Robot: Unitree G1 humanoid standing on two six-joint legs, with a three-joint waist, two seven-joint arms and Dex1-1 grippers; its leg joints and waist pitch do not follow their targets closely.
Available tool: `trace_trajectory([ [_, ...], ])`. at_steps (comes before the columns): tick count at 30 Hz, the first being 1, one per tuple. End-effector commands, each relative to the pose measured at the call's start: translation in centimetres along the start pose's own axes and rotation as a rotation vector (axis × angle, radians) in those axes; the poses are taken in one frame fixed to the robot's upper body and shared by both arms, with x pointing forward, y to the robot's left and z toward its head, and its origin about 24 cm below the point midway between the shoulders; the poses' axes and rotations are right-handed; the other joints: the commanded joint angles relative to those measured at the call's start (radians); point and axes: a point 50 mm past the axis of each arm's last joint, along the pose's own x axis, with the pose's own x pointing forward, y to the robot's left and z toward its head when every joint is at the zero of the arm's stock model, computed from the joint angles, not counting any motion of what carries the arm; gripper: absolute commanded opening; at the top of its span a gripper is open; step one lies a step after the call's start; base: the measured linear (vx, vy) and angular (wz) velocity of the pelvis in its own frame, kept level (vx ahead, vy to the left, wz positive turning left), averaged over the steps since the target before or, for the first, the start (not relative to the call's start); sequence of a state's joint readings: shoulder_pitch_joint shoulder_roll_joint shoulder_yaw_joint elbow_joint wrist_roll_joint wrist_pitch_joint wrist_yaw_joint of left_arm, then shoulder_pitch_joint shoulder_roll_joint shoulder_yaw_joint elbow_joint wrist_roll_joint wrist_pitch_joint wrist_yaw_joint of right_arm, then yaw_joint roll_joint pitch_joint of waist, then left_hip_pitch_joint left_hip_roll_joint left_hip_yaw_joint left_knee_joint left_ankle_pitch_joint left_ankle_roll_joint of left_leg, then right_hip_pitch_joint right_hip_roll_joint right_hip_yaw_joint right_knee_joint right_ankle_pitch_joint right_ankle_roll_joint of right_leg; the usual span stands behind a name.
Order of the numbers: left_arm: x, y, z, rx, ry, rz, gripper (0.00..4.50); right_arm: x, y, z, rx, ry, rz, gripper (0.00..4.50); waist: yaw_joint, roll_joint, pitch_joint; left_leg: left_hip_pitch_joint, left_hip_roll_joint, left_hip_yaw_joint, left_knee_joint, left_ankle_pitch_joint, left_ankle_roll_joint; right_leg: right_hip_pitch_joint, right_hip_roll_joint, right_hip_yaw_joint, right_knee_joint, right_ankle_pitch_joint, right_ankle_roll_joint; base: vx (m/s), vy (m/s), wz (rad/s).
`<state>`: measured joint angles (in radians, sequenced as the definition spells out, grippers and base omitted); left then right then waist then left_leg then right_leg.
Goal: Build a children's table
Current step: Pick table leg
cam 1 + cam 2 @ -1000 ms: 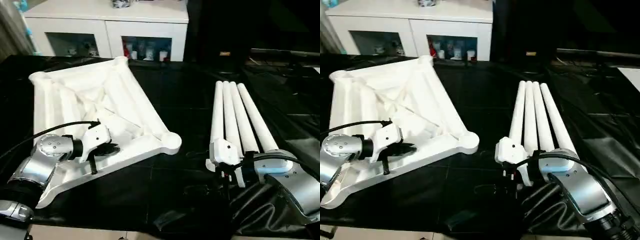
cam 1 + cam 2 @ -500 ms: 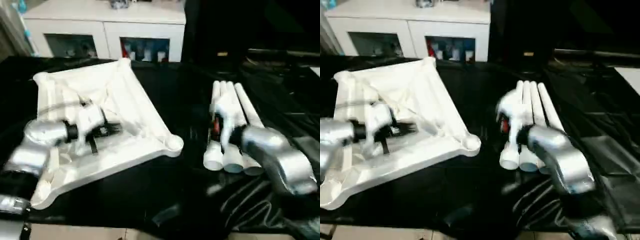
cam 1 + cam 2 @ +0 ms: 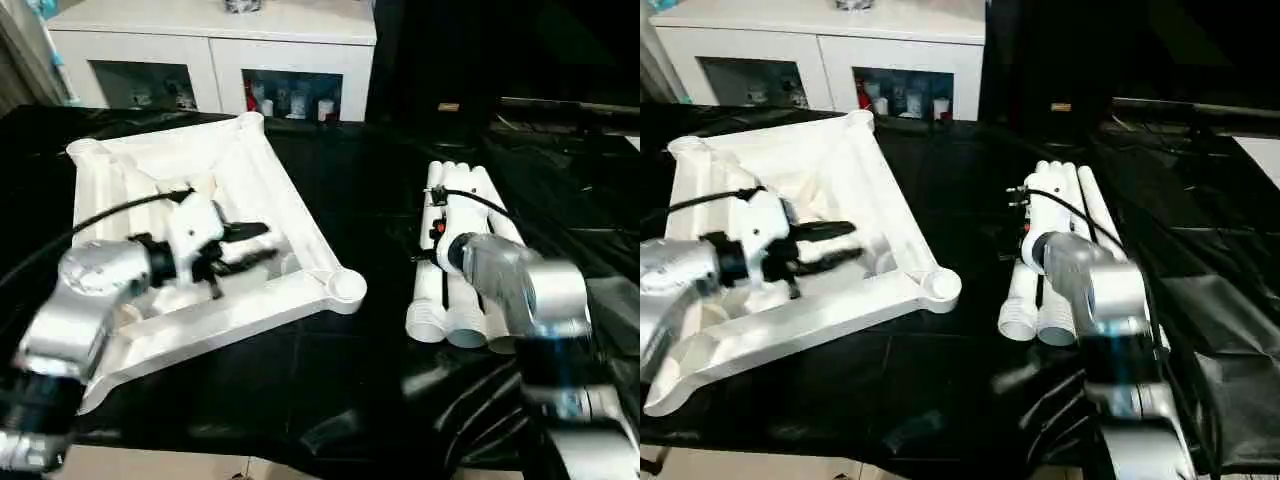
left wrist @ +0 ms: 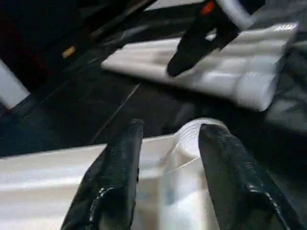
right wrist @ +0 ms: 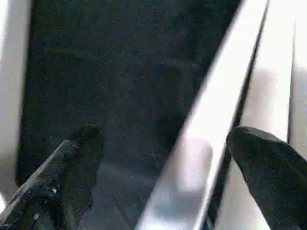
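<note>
Left gripper [image 3: 255, 243], fingers apart, hovers over the tabletop [image 3: 290, 215]; right gripper [image 5: 163, 177], fingers spread, above 4 legs [image 3: 455, 300] across bare black table [image 3: 380, 200].

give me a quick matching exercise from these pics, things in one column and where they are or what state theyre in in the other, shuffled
Things:
1. tabletop
2. legs
3. left gripper
4. cabinet

Places or states:
a. open, above the upturned underside of the tabletop
b. standing at the back, behind the black-covered work surface
c. lying side by side on the robot's right, touching one another
d. lying underside up on the robot's left

Pairs: 1-d, 2-c, 3-a, 4-b
</note>
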<state>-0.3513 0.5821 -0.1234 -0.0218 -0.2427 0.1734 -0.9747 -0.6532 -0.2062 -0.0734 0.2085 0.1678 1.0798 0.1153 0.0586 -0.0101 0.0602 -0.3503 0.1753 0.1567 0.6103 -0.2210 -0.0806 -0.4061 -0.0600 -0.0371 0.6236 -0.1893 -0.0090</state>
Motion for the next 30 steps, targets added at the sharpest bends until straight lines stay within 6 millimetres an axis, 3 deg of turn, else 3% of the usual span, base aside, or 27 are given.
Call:
trace_trajectory([
  [1,0.2,-0.5,0.4,0.002,0.002,-0.022,2.45,0.0,-0.3,-0.1,0.026,0.038,-0.015,4.5,0.001,-0.002,-0.062,-0.002,0.034,0.002,-0.083,-0.077,-0.056,0.057,-0.067,0.049,-0.06,-0.155,-0.184,0.0,0.0,0.0],
  [4,0.6,-1.9,1.1,-0.016,0.019,-0.083,2.45,0.2,-0.4,-0.6,0.046,0.107,-0.04,4.5,0.002,-0.007,-0.062,-0.002,0.034,0.003,-0.083,-0.062,-0.058,0.057,-0.066,0.05,-0.06,-0.153,-0.174,0.0,0.0,0.0],
  [11,0.4,-2.0,1.6,-0.016,0.03,-0.079,3.1,0.2,0.1,-0.9,0.095,0.152,0.013,4.5,0.001,-0.009,-0.062,-0.001,0.033,0.005,-0.083,-0.045,-0.055,0.056,-0.06,0.047,-0.055,-0.111,-0.174,0.0,0.0,0.0],
  [13,0.4,-2.0,1.7,-0.02,0.033,-0.078,3.28,0.3,0.2,-1.1,0.104,0.16,0.023,4.15,0.002,-0.008,-0.063,0.0,0.034,0.005,-0.082,-0.042,-0.058,0.056,-0.06,0.046,-0.054,-0.1,-0.177,0.0,0.0,0.0],
  [24,0.6,-2.1,1.8,-0.021,0.039,-0.066,4.26,0.8,0.6,-1.3,0.101,0.17,0.045,3.17,0.005,-0.012,-0.065,-0.001,0.032,0.005,-0.08,-0.028,-0.056,0.06,-0.06,0.045,-0.051,-0.079,-0.183,0.0,0.0,0.0],
  [30,0.8,-2.2,1.8,-0.021,0.041,-0.068,4.5,1.4,0.4,-2.3,0.109,0.228,0.043,2.72,0.003,-0.014,-0.066,-0.003,0.031,0.006,-0.078,-0.023,-0.052,0.061,-0.061,0.045,-0.05,-0.076,-0.192,0.0,0.0,0.0],
])
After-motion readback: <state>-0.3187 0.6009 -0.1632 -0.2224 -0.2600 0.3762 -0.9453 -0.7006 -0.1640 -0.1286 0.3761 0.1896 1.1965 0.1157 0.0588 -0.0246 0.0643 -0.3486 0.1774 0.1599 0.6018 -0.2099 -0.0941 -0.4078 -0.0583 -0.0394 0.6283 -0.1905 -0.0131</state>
